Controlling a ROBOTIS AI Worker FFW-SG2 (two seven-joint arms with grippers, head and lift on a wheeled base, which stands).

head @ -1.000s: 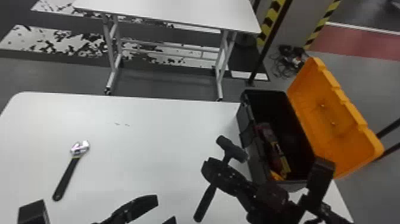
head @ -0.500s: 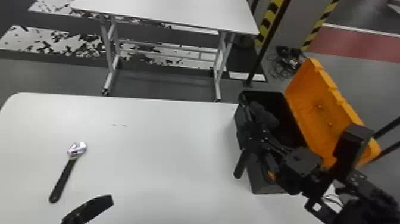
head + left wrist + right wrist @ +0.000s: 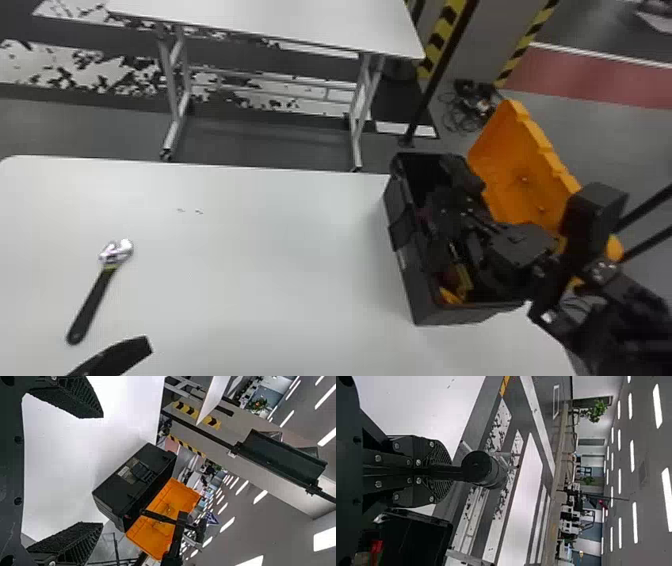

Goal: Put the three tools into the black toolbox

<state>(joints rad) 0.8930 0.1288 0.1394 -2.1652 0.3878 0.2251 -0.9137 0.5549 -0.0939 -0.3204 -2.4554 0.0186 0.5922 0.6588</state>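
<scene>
The hammer [image 3: 462,172] is over the toolbox [image 3: 425,312], its handle clenched in the jaws of the right gripper [image 3: 444,205]; something yellow [image 3: 462,280] lies inside, and the orange lid [image 3: 522,165] stands open. Well apart, the wrench [image 3: 95,297] lies on the table [image 3: 250,270], near the left gripper [image 3: 117,356], whose jaws are spread and empty

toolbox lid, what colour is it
The open lid is plain orange, against the toolbox's black body; the head view shows it best.
</scene>
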